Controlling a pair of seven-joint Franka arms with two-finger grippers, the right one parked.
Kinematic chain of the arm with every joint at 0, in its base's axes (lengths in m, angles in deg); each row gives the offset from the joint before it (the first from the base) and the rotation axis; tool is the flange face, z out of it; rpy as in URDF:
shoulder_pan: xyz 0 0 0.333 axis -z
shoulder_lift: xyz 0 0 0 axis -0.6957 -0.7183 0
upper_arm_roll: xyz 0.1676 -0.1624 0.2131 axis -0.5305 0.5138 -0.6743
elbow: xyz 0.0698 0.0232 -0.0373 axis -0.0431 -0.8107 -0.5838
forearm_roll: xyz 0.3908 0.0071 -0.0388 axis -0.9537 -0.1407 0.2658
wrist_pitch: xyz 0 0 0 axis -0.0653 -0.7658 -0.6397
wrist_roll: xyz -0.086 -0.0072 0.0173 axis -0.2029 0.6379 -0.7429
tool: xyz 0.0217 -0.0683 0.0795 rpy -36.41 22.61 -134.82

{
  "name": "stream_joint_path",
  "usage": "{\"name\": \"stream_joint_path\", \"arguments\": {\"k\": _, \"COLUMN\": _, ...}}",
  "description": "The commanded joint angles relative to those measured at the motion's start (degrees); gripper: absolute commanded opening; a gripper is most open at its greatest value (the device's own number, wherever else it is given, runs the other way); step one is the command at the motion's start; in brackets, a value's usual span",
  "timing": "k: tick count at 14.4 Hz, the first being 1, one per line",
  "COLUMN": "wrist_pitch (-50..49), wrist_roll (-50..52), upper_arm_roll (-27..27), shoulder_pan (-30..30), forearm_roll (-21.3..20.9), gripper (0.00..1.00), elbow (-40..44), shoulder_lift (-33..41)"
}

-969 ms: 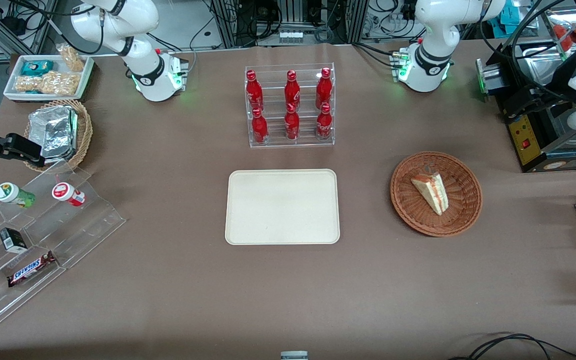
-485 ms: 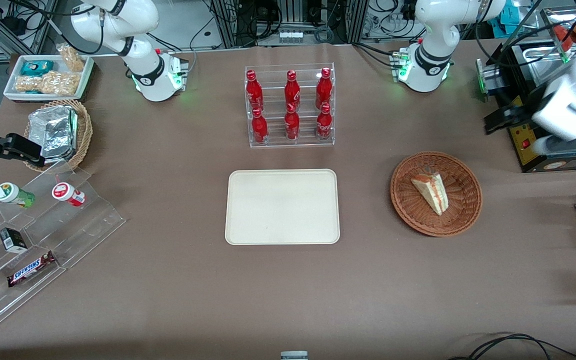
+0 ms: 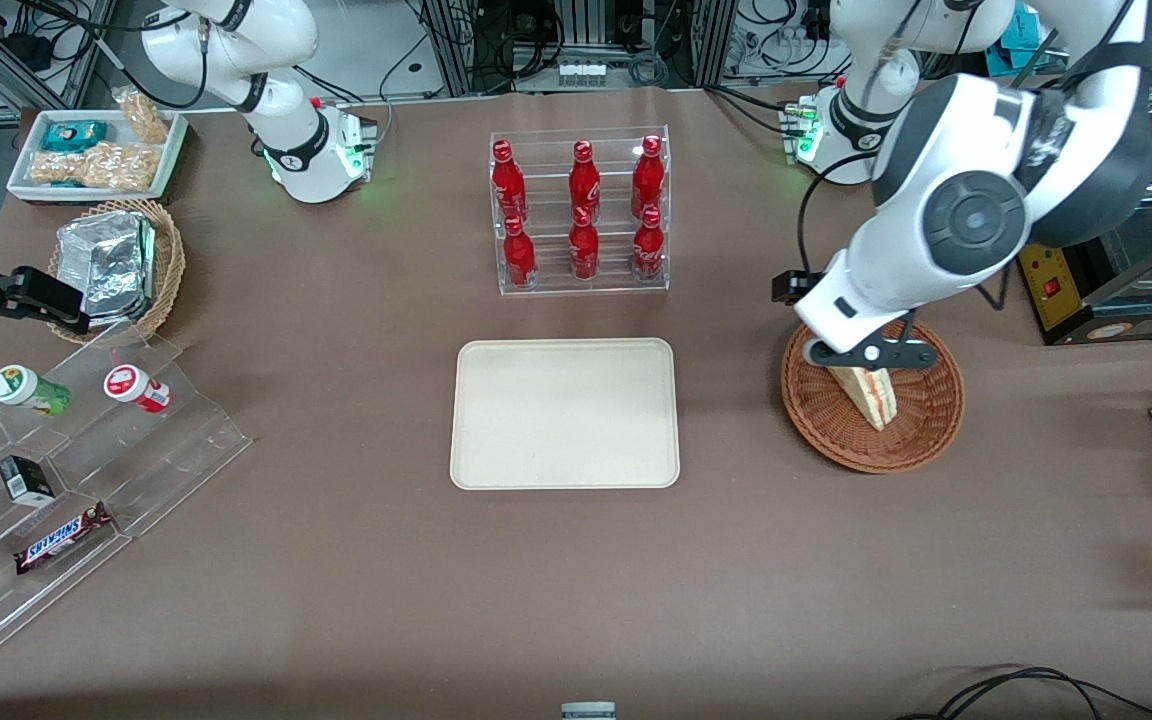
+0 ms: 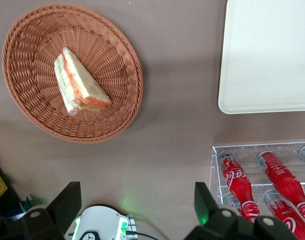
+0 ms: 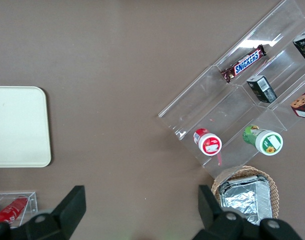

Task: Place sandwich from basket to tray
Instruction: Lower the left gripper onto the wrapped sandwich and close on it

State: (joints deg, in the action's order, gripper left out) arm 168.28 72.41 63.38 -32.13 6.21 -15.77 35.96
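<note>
my left arm has swung in from the table's edge over the basket (image 3: 872, 432), its gripper (image 4: 137, 210) spread wide and high above the sandwich (image 4: 78, 85) lying inside, so descent comes next, tray (image 3: 564, 412) bare.

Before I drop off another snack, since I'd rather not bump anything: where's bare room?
The tray is bare, as is the table between it and the bottle rack. Crowded: the basket, where the open gripper hovers over the sandwich.
</note>
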Motion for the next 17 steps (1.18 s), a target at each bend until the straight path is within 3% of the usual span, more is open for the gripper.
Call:
{"name": "stream_joint_path", "arguments": {"k": 1, "wrist_pitch": -1.13, "wrist_roll": 0.51, "upper_arm_roll": -0.77, "shoulder_pan": -0.79, "forearm_roll": -0.59, "gripper": 1.0, "elbow": -0.81, "shoulder_lift": 1.44}}
{"name": "stream_joint_path", "arguments": {"k": 5, "wrist_pitch": -0.61, "wrist_roll": 4.43, "upper_arm_roll": -3.56, "shoulder_pan": -1.49, "forearm_roll": -1.03, "gripper": 1.0, "elbow": -5.63, "shoulder_lift": 1.45}}
{"name": "stream_joint_path", "arguments": {"k": 7, "wrist_pitch": 3.94, "wrist_roll": 9.01, "upper_arm_roll": -4.98, "shoulder_pan": -1.67, "forearm_roll": -4.44, "gripper": 1.0, "elbow": -10.1, "shoulder_lift": 1.36}}
{"name": "stream_joint_path", "arguments": {"k": 10, "wrist_pitch": 17.37, "wrist_roll": 15.07, "upper_arm_roll": -5.95, "shoulder_pan": -4.3, "forearm_roll": -4.9, "gripper": 1.0, "elbow": -21.17, "shoulder_lift": 2.49}}
{"name": "stream_joint_path", "arguments": {"k": 14, "wrist_pitch": 38.64, "wrist_roll": 32.21, "upper_arm_roll": -6.22, "shoulder_pan": -4.57, "forearm_roll": -4.81, "gripper": 1.0, "elbow": -33.05, "shoulder_lift": 1.1}}
{"name": "stream_joint_path", "arguments": {"k": 17, "wrist_pitch": 42.55, "wrist_roll": 33.2, "upper_arm_roll": -6.83, "shoulder_pan": -4.92, "forearm_roll": -4.98, "gripper": 1.0, "elbow": -35.53, "shoulder_lift": 0.13}}
